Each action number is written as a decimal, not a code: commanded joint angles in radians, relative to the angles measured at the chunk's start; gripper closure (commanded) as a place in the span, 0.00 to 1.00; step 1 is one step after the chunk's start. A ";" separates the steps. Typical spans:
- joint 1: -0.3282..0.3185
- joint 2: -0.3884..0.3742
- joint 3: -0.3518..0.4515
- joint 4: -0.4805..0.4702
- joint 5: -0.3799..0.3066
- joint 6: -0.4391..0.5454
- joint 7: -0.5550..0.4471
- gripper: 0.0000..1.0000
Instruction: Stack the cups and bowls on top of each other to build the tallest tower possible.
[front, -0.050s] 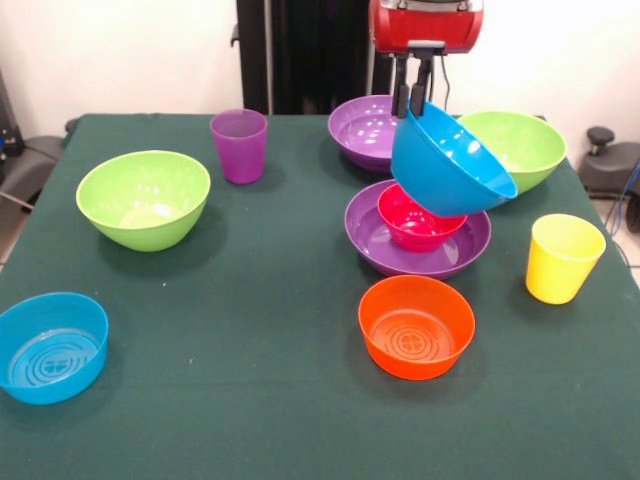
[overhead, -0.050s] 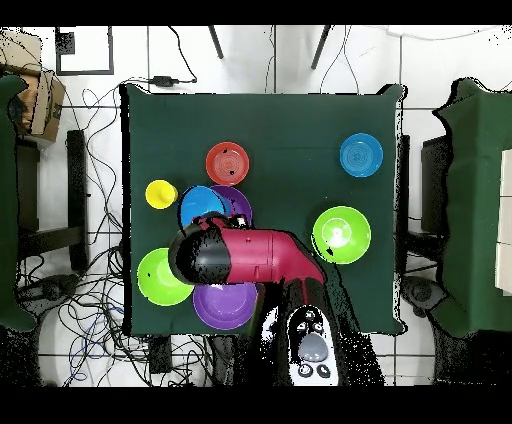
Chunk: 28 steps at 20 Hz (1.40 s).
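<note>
Hanging tilted, large blue bowl (front, -0.050s: 448, 160) opens upper-right.

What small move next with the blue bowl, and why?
Probably lower it straight down onto the red bowl. The gripper holds the blue bowl by its rim, tilted and clear of the table, just above the purple bowl where the red bowl already sits. It looks slightly off to one side, so a small centring shift over the red bowl may help first.
</note>
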 joint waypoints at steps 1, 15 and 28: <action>0.000 0.036 0.038 0.030 0.007 -0.020 0.138 1.00; 0.031 0.021 0.019 0.056 0.012 -0.027 0.169 1.00; 0.050 0.018 0.009 0.103 0.020 -0.083 0.199 1.00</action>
